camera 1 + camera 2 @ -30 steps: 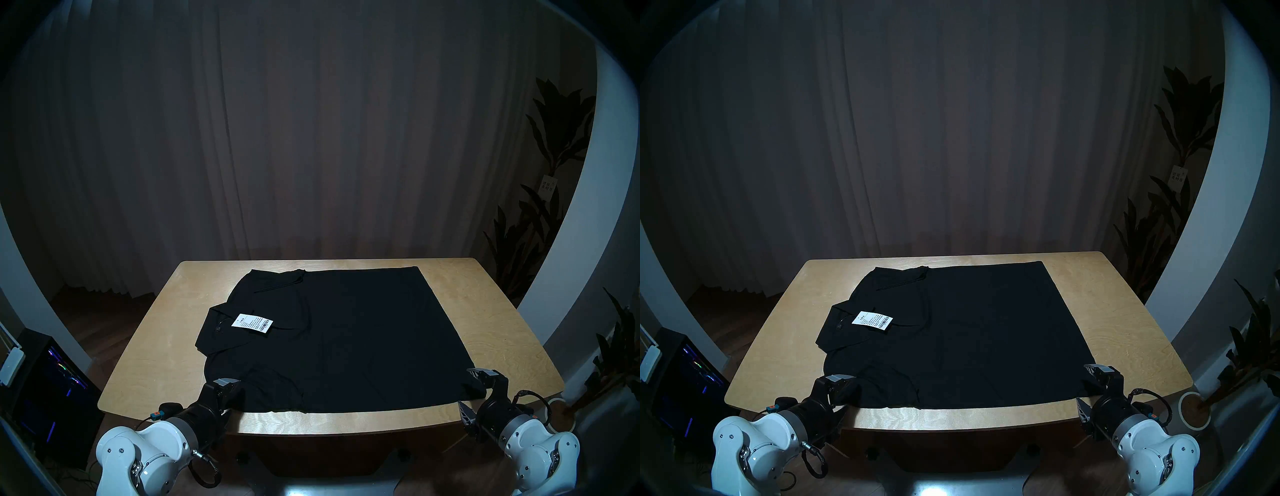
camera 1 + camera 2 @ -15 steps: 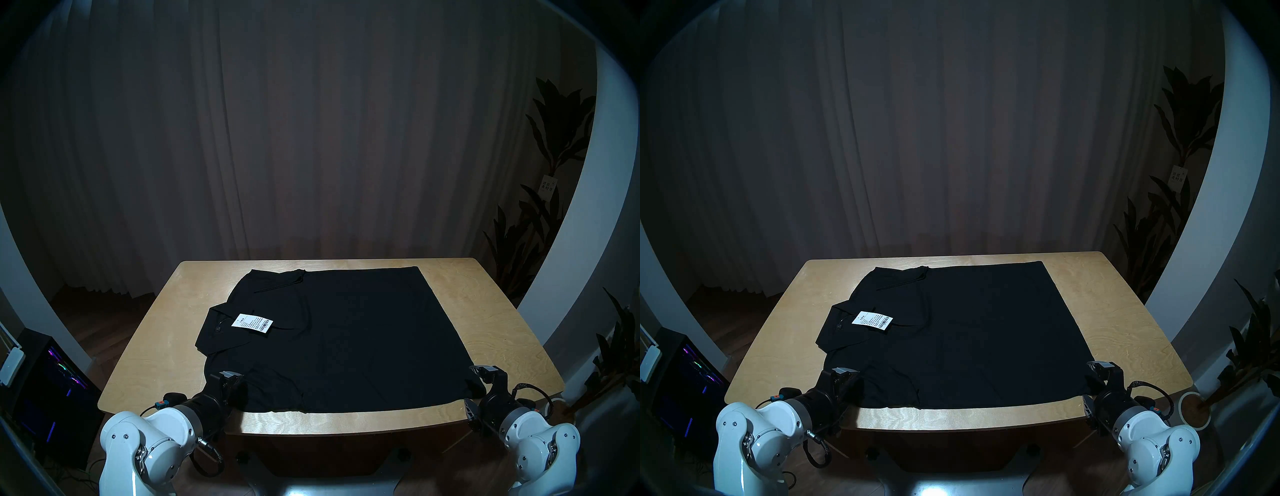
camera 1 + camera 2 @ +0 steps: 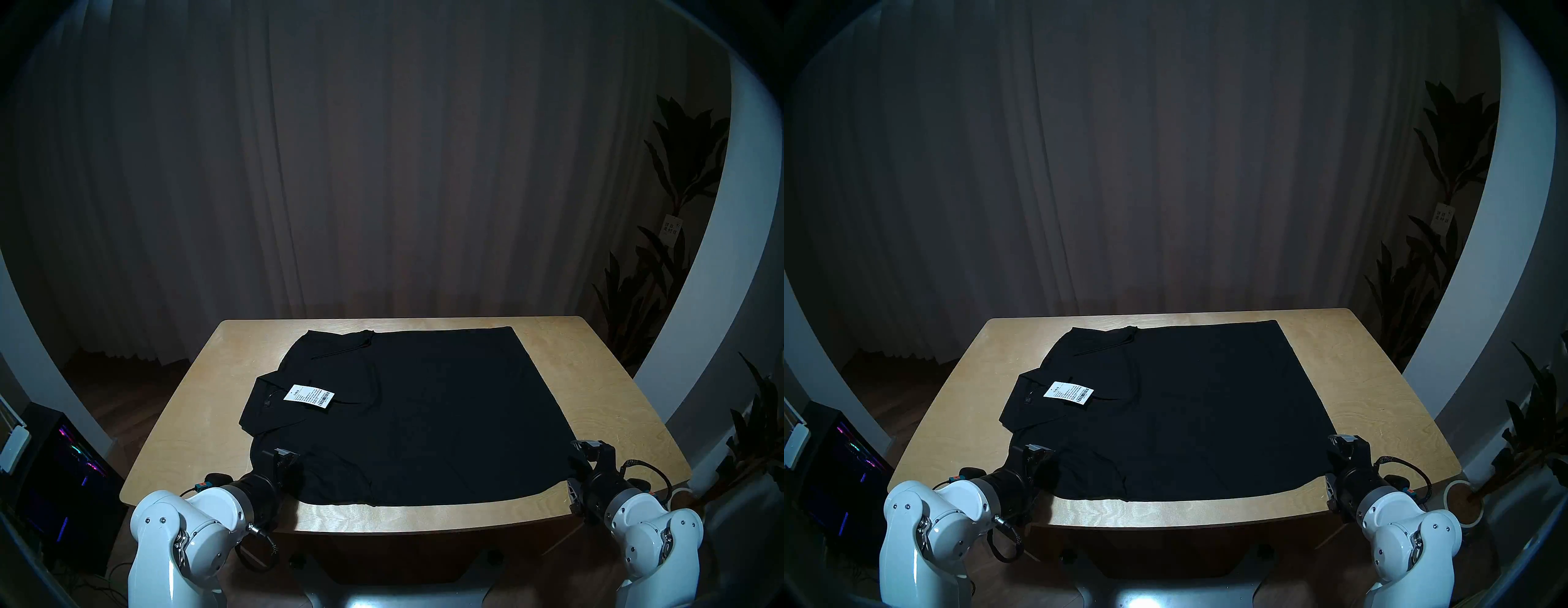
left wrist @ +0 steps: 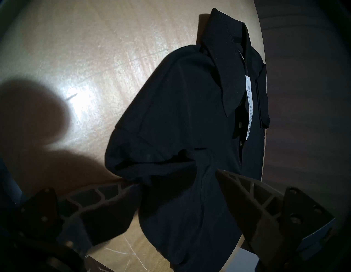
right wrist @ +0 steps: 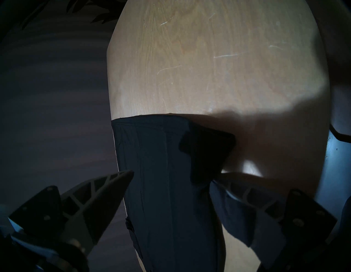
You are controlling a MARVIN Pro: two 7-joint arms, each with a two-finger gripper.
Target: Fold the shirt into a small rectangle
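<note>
1. The shirt (image 3: 407, 416) lies spread across the middle of the table (image 3: 615, 407), collar and tag (image 3: 312, 395) at centre left.
2. The left gripper (image 4: 174, 178) straddles the sleeve fabric at lower left, jaws spread — nothing clamped yet.
3. The right gripper (image 5: 172, 176) likewise gapes over the hem corner.
4. Risk: one finger sliding under only a single layer — the fold would then drag unevenly.

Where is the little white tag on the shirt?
In the head view, the white tag lies on the black shirt by its collar, on the table's left side, beyond the left gripper.
</note>
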